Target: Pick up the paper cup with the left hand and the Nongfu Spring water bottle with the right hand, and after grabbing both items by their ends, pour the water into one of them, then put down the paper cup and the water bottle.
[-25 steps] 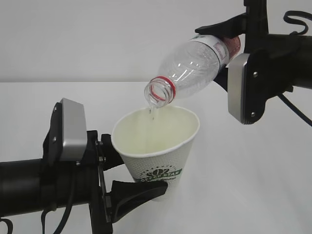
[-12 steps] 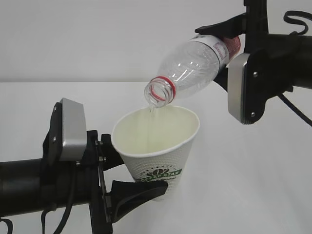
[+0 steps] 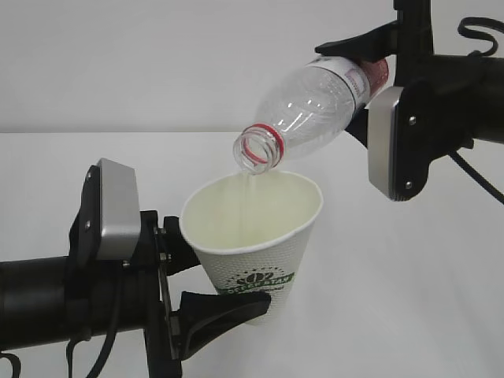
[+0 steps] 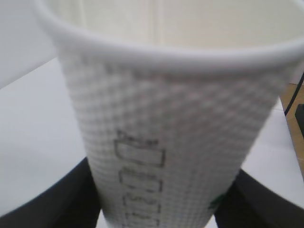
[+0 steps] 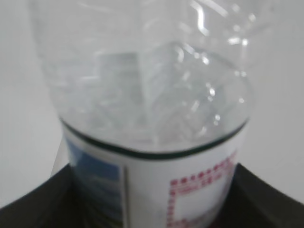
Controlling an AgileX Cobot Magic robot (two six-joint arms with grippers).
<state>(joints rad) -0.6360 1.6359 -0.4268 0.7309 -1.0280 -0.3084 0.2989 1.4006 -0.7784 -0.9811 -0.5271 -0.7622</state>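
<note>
My left gripper (image 3: 206, 282) is shut on the lower part of the white paper cup (image 3: 252, 236), which it holds upright above the table. The left wrist view shows the cup (image 4: 175, 142) close up, with that gripper (image 4: 156, 209) astride it. My right gripper (image 3: 358, 83) is shut on the labelled end of the clear Nongfu Spring water bottle (image 3: 311, 106). The bottle is tilted with its uncapped, red-ringed mouth (image 3: 258, 148) just above the cup's rim. A faint thread of water (image 3: 251, 175) hangs below the mouth. In the right wrist view the bottle (image 5: 152, 95) fills the frame between the gripper (image 5: 152, 199) fingers.
A white table (image 3: 409, 299) lies below both arms, with a plain pale wall (image 3: 157, 63) behind. A black cable (image 3: 476, 177) loops off the right arm at the right edge.
The stream of water from the bottle's mouth is still a faint thread. Neither arm has visibly moved, and the cup and bottle hold their poses.
</note>
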